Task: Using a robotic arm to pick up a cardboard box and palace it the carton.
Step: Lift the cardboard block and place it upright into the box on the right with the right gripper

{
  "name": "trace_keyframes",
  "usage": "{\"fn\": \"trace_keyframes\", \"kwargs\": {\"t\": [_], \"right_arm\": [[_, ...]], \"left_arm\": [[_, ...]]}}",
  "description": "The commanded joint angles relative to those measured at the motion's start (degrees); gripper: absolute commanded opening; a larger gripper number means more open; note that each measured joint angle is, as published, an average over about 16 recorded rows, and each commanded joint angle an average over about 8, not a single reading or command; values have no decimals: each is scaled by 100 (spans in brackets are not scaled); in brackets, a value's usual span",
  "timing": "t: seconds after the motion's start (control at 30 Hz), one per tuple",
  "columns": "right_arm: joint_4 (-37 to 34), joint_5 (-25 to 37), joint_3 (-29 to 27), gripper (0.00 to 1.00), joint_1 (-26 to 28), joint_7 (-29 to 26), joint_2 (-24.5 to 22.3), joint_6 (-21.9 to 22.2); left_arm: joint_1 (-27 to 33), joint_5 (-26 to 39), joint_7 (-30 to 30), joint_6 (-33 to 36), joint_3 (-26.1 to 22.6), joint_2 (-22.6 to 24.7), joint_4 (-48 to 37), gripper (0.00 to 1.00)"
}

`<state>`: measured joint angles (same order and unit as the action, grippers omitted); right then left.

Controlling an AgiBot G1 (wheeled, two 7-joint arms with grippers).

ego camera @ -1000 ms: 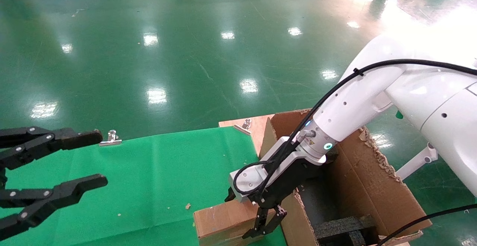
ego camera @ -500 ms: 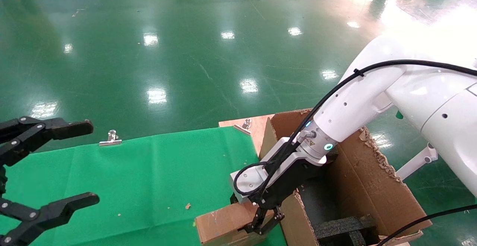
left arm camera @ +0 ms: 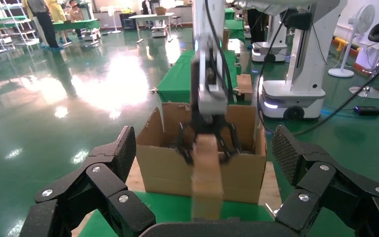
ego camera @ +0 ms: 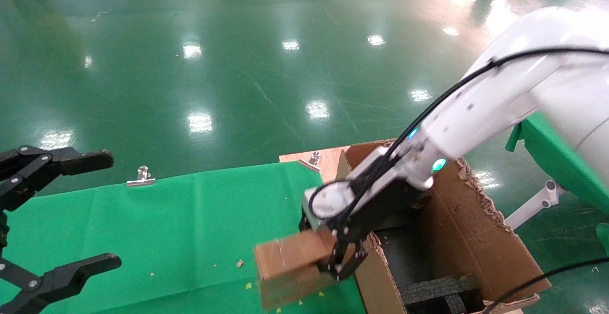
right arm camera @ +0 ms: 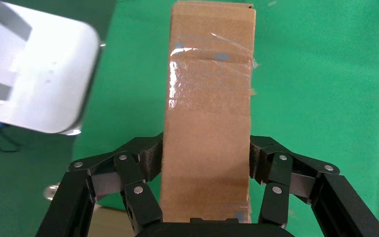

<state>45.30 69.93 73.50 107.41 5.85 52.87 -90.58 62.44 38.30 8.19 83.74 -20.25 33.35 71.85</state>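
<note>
My right gripper [ego camera: 343,261], on the white arm with the teal ring, is shut on the small brown taped cardboard box [ego camera: 290,269]. It holds the box off the green cloth, just left of the carton's near-left wall. In the right wrist view the box [right arm camera: 208,118] sits clamped between both pads [right arm camera: 154,157], pointing away from the gripper [right arm camera: 206,160]. The large brown carton [ego camera: 464,223] with torn flaps and black foam inside stands at the right; it also shows in the left wrist view [left arm camera: 165,168]. My all-black left gripper [ego camera: 90,209] hangs open and empty at the far left.
A green cloth [ego camera: 181,228] covers the table, held by metal clips [ego camera: 141,176] at its far edge. Bare wood [ego camera: 328,161] shows beside the carton. Small cardboard crumbs lie on the cloth. Shiny green floor lies beyond.
My right gripper has closed on the small box and lifted it off the cloth, tilting it. The left gripper has opened wider and drifted slightly left.
</note>
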Motion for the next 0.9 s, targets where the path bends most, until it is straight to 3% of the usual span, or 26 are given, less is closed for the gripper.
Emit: {"fn": "trace_keyframes", "kwargs": {"t": [0.03, 0.27, 0.53, 0.9], "right_arm": [[75, -103, -2, 0, 197, -30, -121, -13], [195, -394, 91, 0, 1081, 15, -462, -30], [3, -694, 367, 0, 1687, 298, -948, -49], [-190, -519, 1234, 0, 2668, 505, -1843, -104]], "left_arm": [[0, 0, 0, 0, 0, 0, 0, 100], [0, 0, 0, 0, 0, 0, 0, 100], [0, 0, 0, 0, -1, 0, 0, 100], [0, -1, -1, 0, -1, 0, 0, 100]]}}
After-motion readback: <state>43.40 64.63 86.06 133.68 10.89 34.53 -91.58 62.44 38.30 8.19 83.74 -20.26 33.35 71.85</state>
